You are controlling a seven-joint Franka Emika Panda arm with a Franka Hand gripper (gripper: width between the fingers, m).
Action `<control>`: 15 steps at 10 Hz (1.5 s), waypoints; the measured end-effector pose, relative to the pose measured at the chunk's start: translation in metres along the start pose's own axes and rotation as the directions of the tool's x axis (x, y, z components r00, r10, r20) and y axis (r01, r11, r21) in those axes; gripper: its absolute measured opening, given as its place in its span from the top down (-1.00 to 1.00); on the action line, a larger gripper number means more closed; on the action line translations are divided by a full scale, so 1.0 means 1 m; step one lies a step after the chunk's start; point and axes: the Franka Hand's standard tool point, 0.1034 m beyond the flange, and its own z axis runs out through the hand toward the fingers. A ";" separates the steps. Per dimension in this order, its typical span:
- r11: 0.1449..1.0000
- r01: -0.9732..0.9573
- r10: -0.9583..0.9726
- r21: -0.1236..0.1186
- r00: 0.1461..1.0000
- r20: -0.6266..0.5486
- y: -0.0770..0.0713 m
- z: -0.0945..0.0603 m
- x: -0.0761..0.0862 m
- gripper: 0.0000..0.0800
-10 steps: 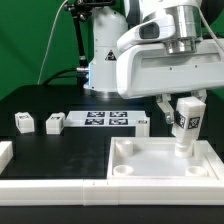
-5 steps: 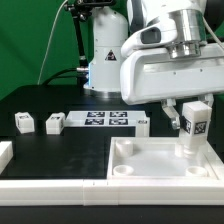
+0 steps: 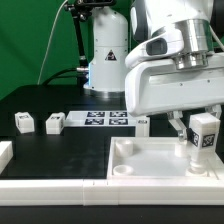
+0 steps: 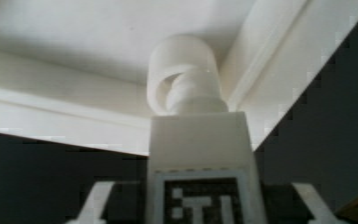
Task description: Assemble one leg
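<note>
My gripper [image 3: 200, 125] is clamped on the leg [image 3: 206, 137], holding it upright at the white panel's [image 3: 150, 172] corner socket on the exterior view's right. If I lean or sit off-centre, its tip could jam on the rim or twist in my grip.

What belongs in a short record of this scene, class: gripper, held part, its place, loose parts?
gripper: shut on the leg, held upright
place: over a corner of the white panel, exterior view's right; contact unclear
loose parts: two spare legs on the black table, exterior view's left
</note>
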 end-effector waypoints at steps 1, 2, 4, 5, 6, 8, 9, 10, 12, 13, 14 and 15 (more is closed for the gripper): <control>1.000 -0.001 0.001 -0.004 1.000 -0.009 0.002 0.001 0.000 0.27; 1.000 -0.002 0.002 -0.004 1.000 -0.007 0.002 0.004 -0.002 0.27; 1.000 -0.005 0.005 -0.004 1.000 -0.009 0.001 0.010 -0.008 0.27; 1.000 -0.004 0.004 -0.005 1.000 -0.019 0.001 0.013 -0.009 0.27; 1.000 -0.004 0.003 -0.007 1.000 -0.030 0.000 0.013 -0.008 0.27; 1.000 -0.002 0.002 -0.008 0.999 -0.039 -0.001 0.014 -0.008 0.27; 1.000 -0.002 0.002 -0.008 0.999 -0.039 -0.001 0.014 -0.008 0.27; 1.000 -0.002 0.002 -0.008 0.999 -0.039 -0.001 0.014 -0.008 -0.11; 1.000 -0.002 0.001 -0.008 0.999 -0.039 -0.001 0.014 -0.008 -0.48; 1.000 -0.002 0.001 -0.008 0.999 -0.039 -0.001 0.014 -0.008 -0.60; 1.000 -0.002 0.001 -0.008 0.999 -0.039 -0.001 0.014 -0.008 -0.62; 1.000 -0.002 0.001 -0.008 0.999 -0.039 -0.001 0.014 -0.008 -0.62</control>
